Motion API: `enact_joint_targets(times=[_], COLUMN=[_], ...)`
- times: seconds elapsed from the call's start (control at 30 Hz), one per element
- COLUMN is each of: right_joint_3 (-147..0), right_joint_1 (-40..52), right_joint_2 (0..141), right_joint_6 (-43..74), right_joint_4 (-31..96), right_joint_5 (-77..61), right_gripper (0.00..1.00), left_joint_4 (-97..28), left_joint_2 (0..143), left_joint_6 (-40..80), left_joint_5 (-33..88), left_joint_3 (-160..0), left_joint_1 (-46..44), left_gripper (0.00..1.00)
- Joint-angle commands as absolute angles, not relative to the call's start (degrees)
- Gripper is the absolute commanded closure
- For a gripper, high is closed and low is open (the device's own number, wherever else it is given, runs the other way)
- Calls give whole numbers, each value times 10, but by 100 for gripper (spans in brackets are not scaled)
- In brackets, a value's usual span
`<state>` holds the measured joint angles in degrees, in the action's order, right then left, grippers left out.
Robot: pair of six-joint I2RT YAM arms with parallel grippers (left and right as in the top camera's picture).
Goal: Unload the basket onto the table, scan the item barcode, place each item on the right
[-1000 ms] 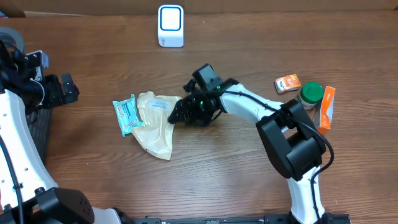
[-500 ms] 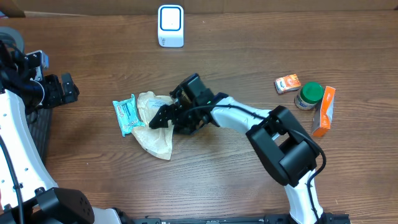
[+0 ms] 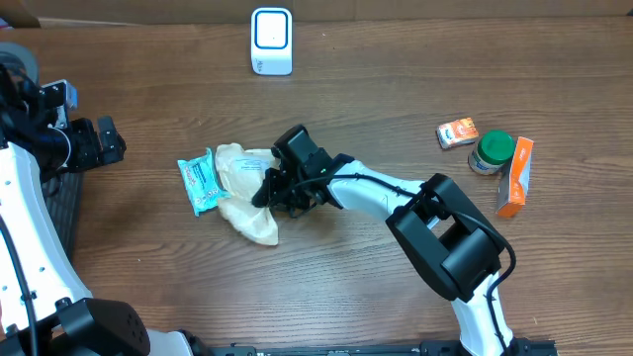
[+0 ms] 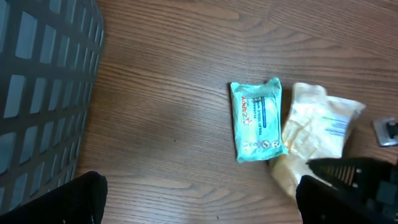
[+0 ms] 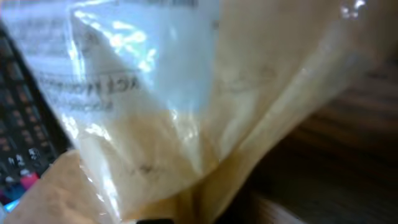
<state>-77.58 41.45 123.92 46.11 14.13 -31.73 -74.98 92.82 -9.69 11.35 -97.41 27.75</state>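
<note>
Cream plastic film, thin and crinkly: the pouch [image 3: 242,193] looks light, limp and slippery, so I reckon it will sag and fold unless taken by a gathered edge. It lies mid-counter [image 3: 396,287], touching a teal wipes pack [image 3: 201,181] on its left. The right pincer [image 3: 267,190] is closed tight on the pouch's right-hand edge, film bunched between its jaws. The left pincer [image 3: 109,140] hangs wide open, well apart, at the counter's left side.

One scanner [image 3: 271,41], one teal packet [image 3: 201,180], one cream pouch [image 3: 242,188], one jar [image 3: 493,151], two orange boxes [image 3: 458,133] [image 3: 516,176]
</note>
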Motion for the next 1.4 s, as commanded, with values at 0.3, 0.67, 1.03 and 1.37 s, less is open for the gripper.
enact_joint_targets(times=[0.3,0.67,1.03,1.37], right_joint_3=[-867,-907,-907,-907], right_joint_1=[380,448,481,583], right_joint_2=[1060,1104,1196,1198], right_joint_6=[235,161,-32,-76], right_joint_4=[403,645,643,617], right_joint_5=[-55,518,571,313], right_gripper=[96,93,94,51], left_joint_4=[-749,-749,-749,-749], left_joint_2=[925,925,925,925], left_joint_6=[-112,-112,-112,-112], left_joint_5=[118,118,118,118], left_joint_3=[-974,-974,-974,-974], left_joint_1=[274,274,274,274], left_gripper=[0,1,0,1])
